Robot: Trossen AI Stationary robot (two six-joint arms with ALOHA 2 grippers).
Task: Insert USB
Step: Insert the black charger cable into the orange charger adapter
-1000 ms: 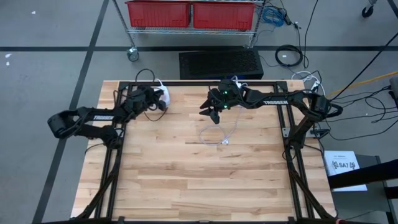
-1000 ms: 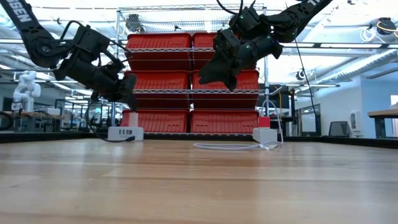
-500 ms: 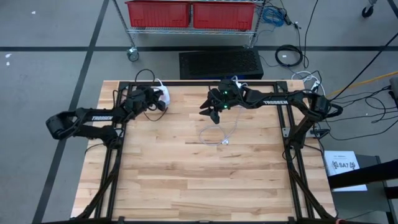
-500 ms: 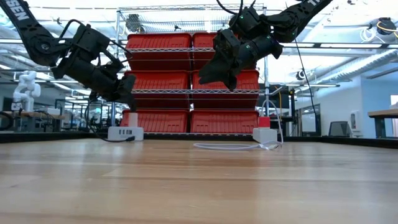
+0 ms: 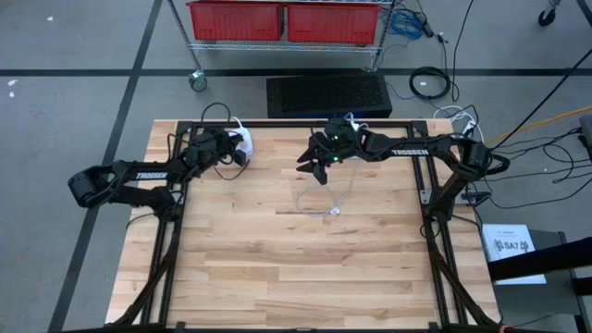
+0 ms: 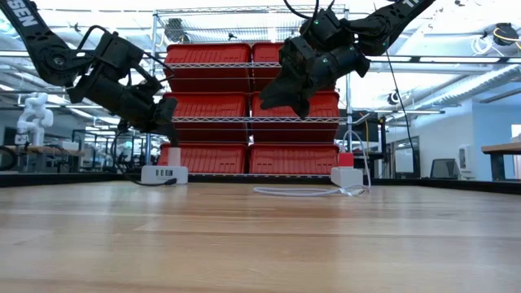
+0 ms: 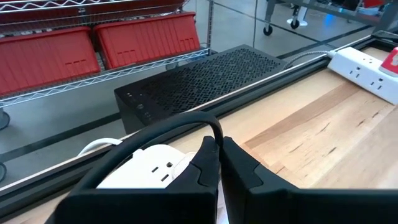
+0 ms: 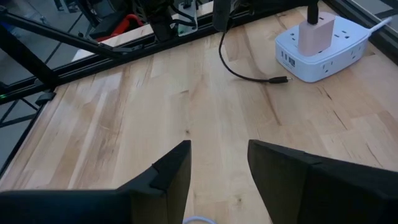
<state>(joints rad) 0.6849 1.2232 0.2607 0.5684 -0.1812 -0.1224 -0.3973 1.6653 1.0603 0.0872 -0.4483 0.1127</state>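
White cable (image 5: 326, 205) lies loose on the wooden table (image 5: 305, 268), directly below the right gripper (image 5: 317, 168), whose parted, empty fingers look poised to descend. The left gripper (image 5: 235, 154), pinched on a thin black cable, hovers beside the white power strip (image 8: 320, 42), probably ready to steady it.

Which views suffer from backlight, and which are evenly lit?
Low view: bright ceiling lights behind turn both arms into dark silhouettes; the right hand shows little detail. High view: even light on the table, faint shadows only. Left wrist view: the shut left hand looms soft-edged.
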